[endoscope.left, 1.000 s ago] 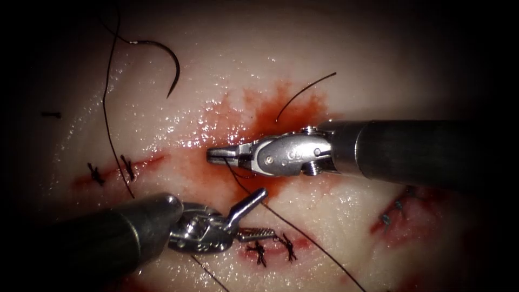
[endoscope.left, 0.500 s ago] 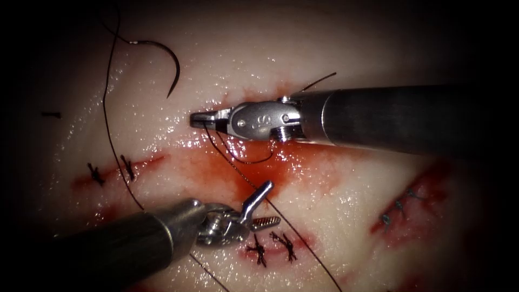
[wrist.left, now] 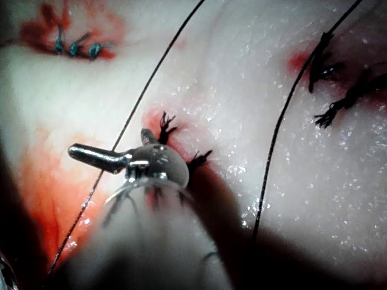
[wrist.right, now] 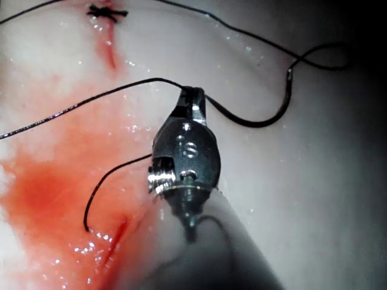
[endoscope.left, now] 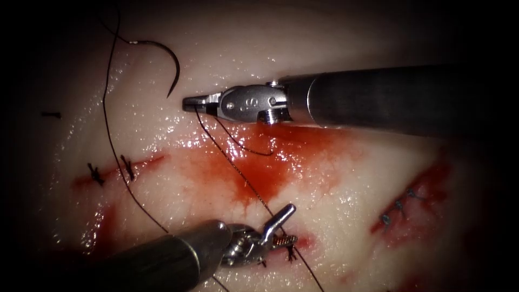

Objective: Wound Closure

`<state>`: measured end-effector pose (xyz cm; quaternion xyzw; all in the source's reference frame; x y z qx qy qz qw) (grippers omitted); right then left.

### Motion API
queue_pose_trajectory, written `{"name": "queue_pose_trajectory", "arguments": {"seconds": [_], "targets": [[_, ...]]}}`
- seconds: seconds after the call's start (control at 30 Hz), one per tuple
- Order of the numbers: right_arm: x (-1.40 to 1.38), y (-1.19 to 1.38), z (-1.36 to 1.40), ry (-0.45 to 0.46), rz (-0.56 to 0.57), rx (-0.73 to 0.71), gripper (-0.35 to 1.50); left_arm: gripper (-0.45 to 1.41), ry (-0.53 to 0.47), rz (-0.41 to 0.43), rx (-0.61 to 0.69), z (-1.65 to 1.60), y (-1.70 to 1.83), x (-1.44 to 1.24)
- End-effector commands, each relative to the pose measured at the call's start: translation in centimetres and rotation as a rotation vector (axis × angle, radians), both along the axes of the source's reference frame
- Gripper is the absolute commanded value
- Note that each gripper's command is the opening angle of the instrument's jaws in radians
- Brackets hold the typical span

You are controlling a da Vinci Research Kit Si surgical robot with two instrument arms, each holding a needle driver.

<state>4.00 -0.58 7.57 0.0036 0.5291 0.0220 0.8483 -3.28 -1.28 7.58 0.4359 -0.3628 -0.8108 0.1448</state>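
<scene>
My right tool [endoscope.left: 189,103] sits above the red-stained cut [endoscope.left: 254,173], its jaws shut on the black thread [endoscope.left: 238,170]. From there the thread runs taut, down and to the right, past my left tool [endoscope.left: 288,223]. That tool's jaws stand open over a knotted stitch [endoscope.left: 292,250] and grip nothing. A short thread tail [endoscope.left: 254,152] curls below the right tool. The curved needle [endoscope.left: 174,67] lies free on the tissue at the upper left, outside the tissue and held by neither tool. The right wrist view has the right tool [wrist.right: 192,96] shut on thread, the needle [wrist.right: 260,122] just beyond. The left tool [wrist.left: 109,144] is open beside the thread [wrist.left: 121,130].
Finished stitches sit on the left cut [endoscope.left: 128,167], and pale ones on the right cut [endoscope.left: 397,207]. A long thread [endoscope.left: 111,140] runs from the needle's end down the left side. Red fluid [endoscope.left: 303,157] spreads over the middle. A cut thread scrap [endoscope.left: 51,114] lies at far left.
The right tool has moved up and to the left with the thread, drawing it straighter across the cut. The left tool has slid right and lower, its jaws still open.
</scene>
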Motion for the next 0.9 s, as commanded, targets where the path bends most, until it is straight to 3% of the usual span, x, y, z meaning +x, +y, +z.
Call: {"name": "queue_pose_trajectory", "arguments": {"seconds": [0.03, 0.4, 0.43, 0.47, 0.53, 0.7, 0.9], "targets": [[0.06, -0.01, 0.04, 0.003, -0.003, -0.001, -0.35, 0.99, -0.003, 0.002, 0.001, 0.05, -0.01, -0.06], [0.01, -0.03, 0.04, 0.004, -0.001, 0.009, -0.35, 0.79, 0.004, 0.016, -0.046, -0.1, -0.07, -0.04], [0.01, -0.03, 0.04, 0.004, -0.001, 0.009, -0.35, 0.68, 0.0, 0.013, -0.05, -0.11, -0.08, -0.04], [0.01, -0.03, 0.04, 0.003, -0.001, 0.009, -0.35, 0.44, -0.003, 0.01, -0.054, -0.12, -0.09, -0.05], [0.01, -0.03, 0.04, 0.003, 0.002, 0.015, -0.35, -0.45, -0.009, 0.012, -0.065, -0.13, -0.11, -0.05], [0.01, -0.03, 0.04, 0.004, 0.003, 0.02, -0.35, -0.45, -0.009, 0.054, -0.102, -0.18, -0.16, -0.02], [-0.16, -0.06, -0.01, 0.009, 0.003, 0.033, -0.35, -0.45, -0.015, 0.099, -0.124, -0.43, -0.13, 0.29]]}}
